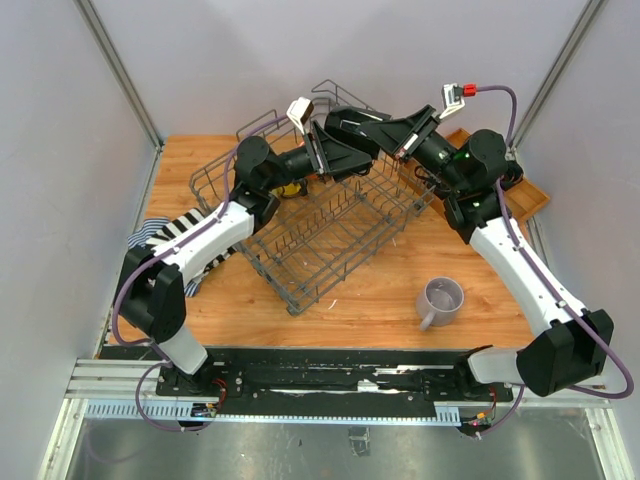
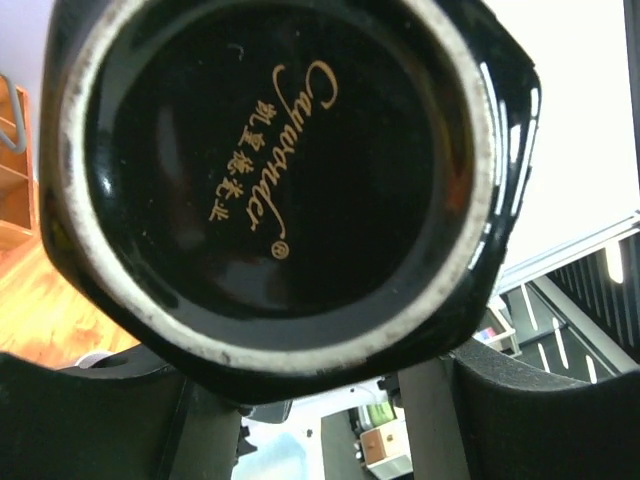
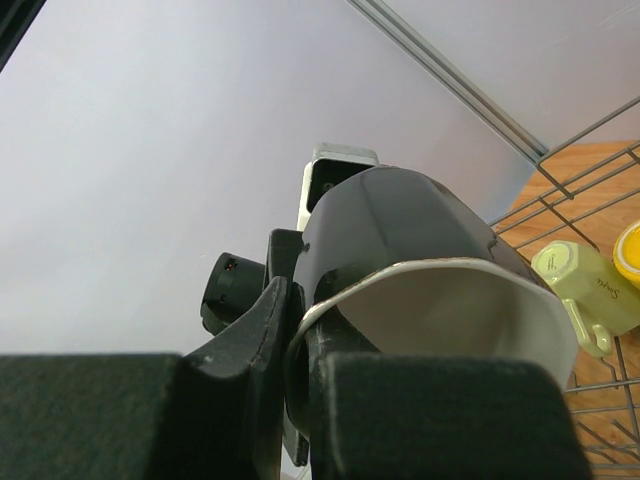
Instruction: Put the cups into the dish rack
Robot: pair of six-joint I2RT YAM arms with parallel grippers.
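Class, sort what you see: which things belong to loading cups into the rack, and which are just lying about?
Job in hand: dish rack, black mug, lavender-grey mug, pale yellow mug, yellow mug.
Lying about: striped cloth, wooden tray.

black mug (image 2: 280, 180) underside, gold script, filling frame

Striped cloth (image 1: 165, 235) at wooden table's (image 1: 380, 290) left edge; brown tray (image 1: 525, 195) far right

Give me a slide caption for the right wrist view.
Right gripper pinches rim of black mug above the dish rack holding a pale mug.
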